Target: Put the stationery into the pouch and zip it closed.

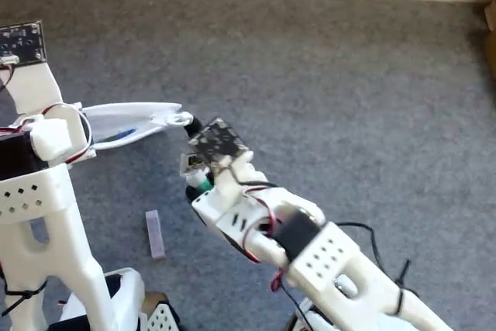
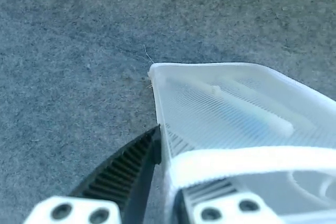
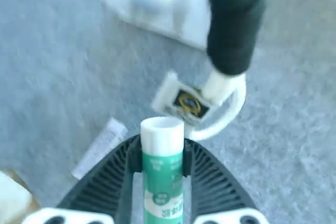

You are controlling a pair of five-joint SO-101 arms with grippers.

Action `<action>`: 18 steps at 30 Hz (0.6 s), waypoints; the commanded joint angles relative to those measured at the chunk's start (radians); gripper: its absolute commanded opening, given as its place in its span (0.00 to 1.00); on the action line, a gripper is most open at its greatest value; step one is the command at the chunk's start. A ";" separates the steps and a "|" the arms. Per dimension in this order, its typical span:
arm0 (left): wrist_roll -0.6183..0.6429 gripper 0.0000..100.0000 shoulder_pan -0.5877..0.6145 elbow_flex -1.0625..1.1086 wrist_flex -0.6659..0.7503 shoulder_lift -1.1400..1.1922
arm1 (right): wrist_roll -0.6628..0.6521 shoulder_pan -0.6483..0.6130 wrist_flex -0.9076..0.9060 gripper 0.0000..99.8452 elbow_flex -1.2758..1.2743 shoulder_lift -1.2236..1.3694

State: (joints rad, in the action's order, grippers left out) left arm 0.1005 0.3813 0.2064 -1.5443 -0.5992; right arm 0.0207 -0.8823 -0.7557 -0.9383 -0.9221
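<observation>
The pouch (image 1: 128,124) is white, see-through mesh and is held up off the grey carpet at the left. My left gripper (image 2: 165,150) is shut on its edge, and the pouch (image 2: 236,114) spreads away from the fingers. A white ring (image 1: 180,119) and a black strap (image 1: 194,126) hang at the pouch's far end. My right gripper (image 1: 200,180) is just below that end, shut on a green glue stick (image 3: 161,171) with a white cap. Just past the cap are the ring (image 3: 226,111), a small tag (image 3: 184,100) and the strap (image 3: 233,24).
A pale lilac eraser stick (image 1: 155,233) lies on the carpet between the two arms, and the eraser (image 3: 100,148) is beside my right gripper. A wall edge runs along the back. The carpet to the right and back is open.
</observation>
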 commanded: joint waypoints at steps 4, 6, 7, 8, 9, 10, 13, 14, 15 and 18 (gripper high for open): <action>0.034 0.01 -0.082 -0.039 0.003 -0.008 | 0.043 0.008 0.001 0.00 0.016 -0.254; 0.034 0.01 -0.081 -0.036 0.003 -0.008 | 0.043 0.008 0.001 0.00 0.019 -0.311; 0.034 0.01 -0.081 -0.036 0.002 -0.008 | 0.043 0.008 0.002 0.00 0.019 -0.335; 0.034 0.01 -0.081 -0.036 0.000 -0.008 | 0.043 0.008 0.016 0.00 0.019 -0.357; 0.034 0.01 -0.081 -0.036 0.000 -0.008 | 0.043 0.008 0.044 0.00 0.019 -0.374; 0.035 0.01 -0.081 -0.036 0.000 -0.008 | 0.043 0.008 0.077 0.00 0.016 -0.387; 0.035 0.01 -0.082 -0.036 0.000 -0.008 | 0.038 0.008 0.188 0.00 0.012 -0.412; 0.035 0.01 -0.082 -0.036 0.000 -0.008 | 0.038 0.008 0.228 0.00 0.012 -0.417; 0.035 0.01 -0.082 -0.036 -0.002 -0.008 | 0.038 0.008 0.260 0.00 0.008 -0.414; 0.031 0.01 -0.079 -0.036 -0.003 -0.008 | 0.040 0.008 0.328 0.00 0.008 -0.410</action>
State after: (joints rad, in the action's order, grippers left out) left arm 0.1235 0.3214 0.2064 -1.5459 -0.5992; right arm 0.0529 -0.8823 -0.5086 -0.9398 -1.3149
